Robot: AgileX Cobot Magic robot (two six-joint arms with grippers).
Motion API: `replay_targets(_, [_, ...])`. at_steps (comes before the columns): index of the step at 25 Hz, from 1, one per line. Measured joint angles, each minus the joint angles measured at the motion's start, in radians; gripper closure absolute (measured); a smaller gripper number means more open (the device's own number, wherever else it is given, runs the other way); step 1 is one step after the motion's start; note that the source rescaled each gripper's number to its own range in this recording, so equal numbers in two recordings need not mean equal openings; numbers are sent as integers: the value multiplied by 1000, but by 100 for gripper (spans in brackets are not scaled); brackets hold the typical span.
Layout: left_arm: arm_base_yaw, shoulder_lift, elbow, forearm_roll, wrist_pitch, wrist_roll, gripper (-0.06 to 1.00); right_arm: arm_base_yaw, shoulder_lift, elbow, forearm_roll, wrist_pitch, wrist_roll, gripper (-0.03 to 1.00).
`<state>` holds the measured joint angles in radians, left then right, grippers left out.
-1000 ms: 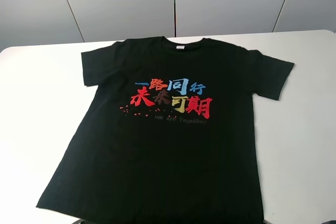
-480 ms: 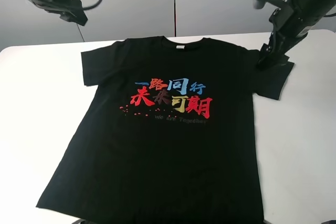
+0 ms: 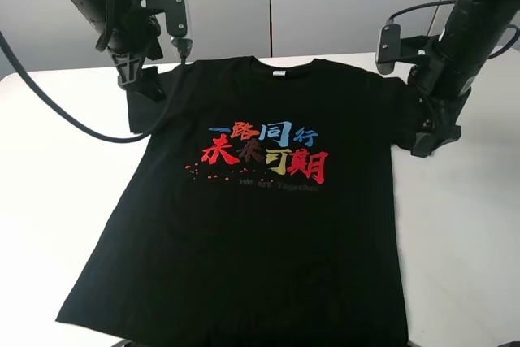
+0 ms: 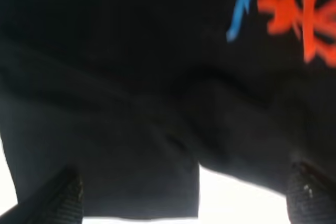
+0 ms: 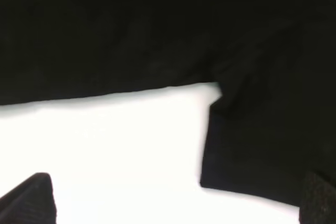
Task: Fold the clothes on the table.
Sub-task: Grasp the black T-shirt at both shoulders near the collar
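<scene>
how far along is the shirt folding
Done: nothing folded; the T-shirt lies flat, print up, on the table. In hand: the open left pincer and the open right pincer are poised at its sleeves. Left: every fold.

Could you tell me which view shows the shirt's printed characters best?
Exterior high: the whole print is sharp and unobstructed. Left wrist catches only a blurred corner; right wrist shows only plain T-shirt.
</scene>
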<state>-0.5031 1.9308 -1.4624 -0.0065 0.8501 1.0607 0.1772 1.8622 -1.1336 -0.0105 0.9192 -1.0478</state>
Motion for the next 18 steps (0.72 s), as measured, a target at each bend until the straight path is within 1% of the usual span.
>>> replay_targets(2, [0, 2, 22, 28, 7, 5, -6, 7, 13, 1, 0, -8, 0, -3])
replay_targets(4, [0, 4, 45, 49, 9, 10, -6, 33, 29, 1, -2, -24, 4, -3])
replay_targets(7, [0, 7, 89, 55, 8, 45, -6, 93, 54, 1, 0, -51, 9, -3])
replay_targets(11, [0, 15, 153, 57, -30, 88, -6, 160, 86, 1, 0, -76, 27, -3])
replay_targets(15, [0, 52, 188, 59, -59, 126, -6, 176, 112, 1, -3, -81, 42, -3])
replay_targets(18, [-2, 87, 194, 76, -94, 142, -6, 176, 125, 1, -5, -81, 51, -3])
